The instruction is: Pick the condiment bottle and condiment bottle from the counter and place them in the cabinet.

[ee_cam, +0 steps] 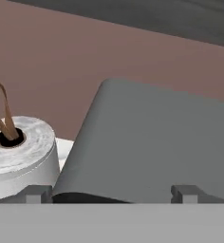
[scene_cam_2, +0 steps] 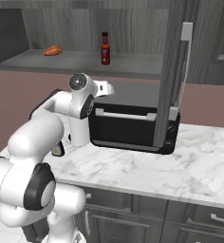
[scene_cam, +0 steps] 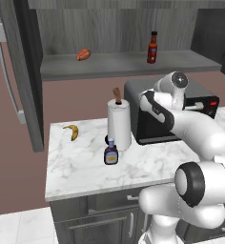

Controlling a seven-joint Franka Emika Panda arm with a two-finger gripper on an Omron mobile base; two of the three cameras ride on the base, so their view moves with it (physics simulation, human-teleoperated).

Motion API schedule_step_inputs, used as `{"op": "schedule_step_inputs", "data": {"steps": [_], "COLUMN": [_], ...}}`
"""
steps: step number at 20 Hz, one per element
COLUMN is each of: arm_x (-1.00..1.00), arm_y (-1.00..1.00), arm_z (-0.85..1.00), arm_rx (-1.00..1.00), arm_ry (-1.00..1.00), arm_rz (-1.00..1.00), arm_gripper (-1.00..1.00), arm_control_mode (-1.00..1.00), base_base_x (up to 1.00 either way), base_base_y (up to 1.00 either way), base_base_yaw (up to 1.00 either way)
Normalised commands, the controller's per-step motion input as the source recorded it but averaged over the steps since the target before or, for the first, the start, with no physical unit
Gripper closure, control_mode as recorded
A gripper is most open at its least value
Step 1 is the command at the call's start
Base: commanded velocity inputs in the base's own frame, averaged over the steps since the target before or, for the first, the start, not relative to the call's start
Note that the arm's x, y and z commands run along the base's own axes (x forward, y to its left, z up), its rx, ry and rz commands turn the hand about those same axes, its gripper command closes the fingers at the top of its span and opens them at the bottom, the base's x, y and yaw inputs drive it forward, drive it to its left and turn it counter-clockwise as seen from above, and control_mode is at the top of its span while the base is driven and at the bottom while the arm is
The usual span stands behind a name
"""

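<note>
My arm folds back over the counter (scene_cam: pixel 86 167), its hand raised above the toaster oven (scene_cam_2: pixel 133 128). My gripper (ee_cam: pixel 111 193) hangs empty, fingertips (ee_cam: pixel 36 193) spread wide over the oven's grey top, the paper-towel roll (ee_cam: pixel 19 152) at nine o'clock. The red condiment bottle (scene_cam: pixel 152 47) stands upright on the shelf of the cabinet (scene_cam: pixel 124 64), well apart from a reddish item (scene_cam: pixel 83 55) to its left. The purple condiment bottle (scene_cam: pixel 111 152) sits on the marble just before the roll, bare counter at six o'clock. The cabinet door (scene_cam: pixel 19 71) stands open.
</note>
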Motion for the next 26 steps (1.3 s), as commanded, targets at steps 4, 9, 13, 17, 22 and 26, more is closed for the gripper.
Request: {"op": "schedule_step_inputs", "data": {"steps": [4,9,13,17,22,26], "arm_x": [-0.11,-0.25,-0.26,-0.16,-0.04,-0.09], "arm_y": [0.09,0.06,0.1,0.13,0.2,0.24], "arm_z": [-0.5,-0.46,-0.52,-0.51,-0.5,-0.46], "arm_rx": [0.0,0.01,0.04,0.04,0.01,0.0], "arm_ry": [0.16,0.08,0.06,0.08,0.1,0.08], "arm_rz": [0.0,0.02,0.06,0.09,0.11,0.14], "arm_gripper": [-1.0,-1.0,-1.0,-1.0,-1.0,-1.0], "arm_control_mode": [-1.0,-1.0,-1.0,-1.0,-1.0,-1.0], "base_base_x": [0.0,0.0,0.0,0.0,0.0,0.0], "base_base_y": [0.0,0.0,0.0,0.0,0.0,0.0], "base_base_yaw": [0.0,0.0,0.0,0.0,0.0,0.0]}}
